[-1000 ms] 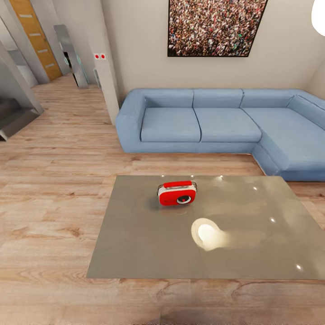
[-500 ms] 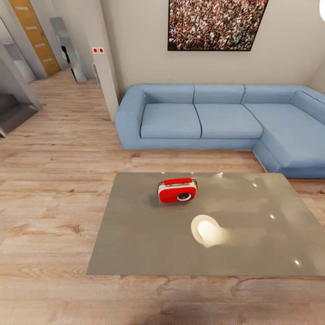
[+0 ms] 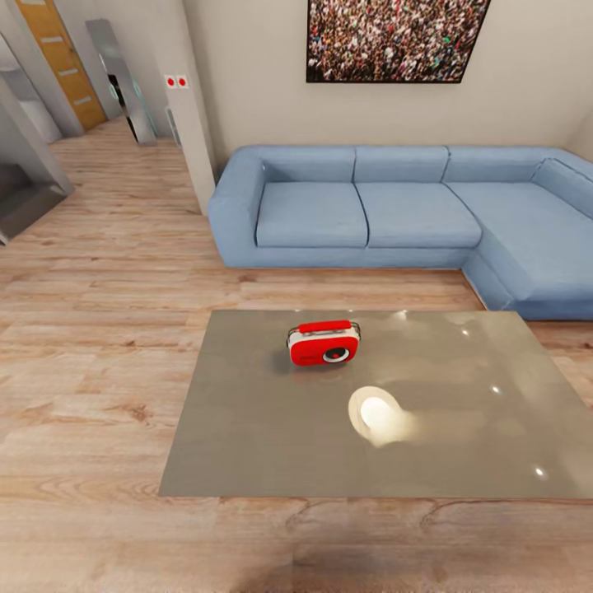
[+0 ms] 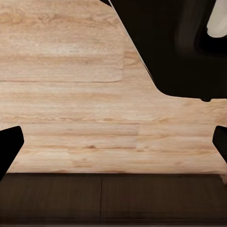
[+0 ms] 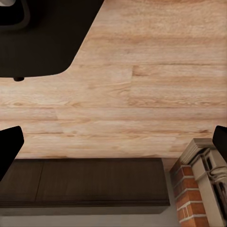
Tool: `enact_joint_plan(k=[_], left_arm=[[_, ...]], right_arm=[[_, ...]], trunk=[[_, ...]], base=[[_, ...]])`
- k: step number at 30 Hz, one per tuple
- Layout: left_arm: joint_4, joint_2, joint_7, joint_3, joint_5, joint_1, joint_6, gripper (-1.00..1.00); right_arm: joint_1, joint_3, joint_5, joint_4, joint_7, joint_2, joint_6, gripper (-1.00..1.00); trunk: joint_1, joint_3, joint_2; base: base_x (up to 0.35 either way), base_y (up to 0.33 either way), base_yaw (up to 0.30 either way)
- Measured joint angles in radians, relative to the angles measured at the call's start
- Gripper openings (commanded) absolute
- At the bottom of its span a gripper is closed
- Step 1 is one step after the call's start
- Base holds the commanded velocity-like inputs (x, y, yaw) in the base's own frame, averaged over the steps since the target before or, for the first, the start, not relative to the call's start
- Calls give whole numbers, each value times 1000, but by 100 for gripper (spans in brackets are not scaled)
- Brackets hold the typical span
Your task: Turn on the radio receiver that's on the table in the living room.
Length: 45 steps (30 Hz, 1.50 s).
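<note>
Small red rounded-rectangle radio receiver (image 3: pixel 324 343) with white edge trim, thin red handle on top and round dial on its front: upright on large low rectangular table (image 3: pixel 247 445) with glossy grey-brown reflective top, near far edge, left of centre, well clear of all corners. Long axis parallel to far edge; dial face turned toward near edge.

Light-blue sectional sofa (image 3: pixel 387 216) beyond table; framed crowd picture (image 3: pixel 395 39) on pale wall; light wood plank floor (image 3: pixel 91 346) around.

Left gripper (image 4: pixel 113 142): dark fingertips at opposite borders of wrist view, spread wide, nothing between them; plank floor below. Right gripper (image 5: pixel 113 142): likewise wide apart, holding nothing, above floor beside red brick column (image 5: pixel 196 198).

Receiver ahead of both grippers, across near part of table. Nearer arm: cannot tell.
</note>
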Motion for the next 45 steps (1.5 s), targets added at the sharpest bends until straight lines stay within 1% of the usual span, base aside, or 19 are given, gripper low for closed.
enact_joint_plan(k=[30, 39, 45], left_arm=[[0, -1, 0, 1, 0, 0, -6, 100], [0, -1, -7, -1, -1, 0, -9, 100], [0, -1, -6, -1, -2, 0, -8, 100]], right_arm=[[0, 0, 0, 0, 0, 0, 0, 100], [0, 0, 0, 0, 0, 0, 0, 100], [0, 0, 0, 0, 0, 0, 0, 100]], trunk=[[0, -1, 0], [0, -1, 0], [0, -1, 0]], base=[[0, 0, 0], [215, 0, 0], [66, 0, 0]])
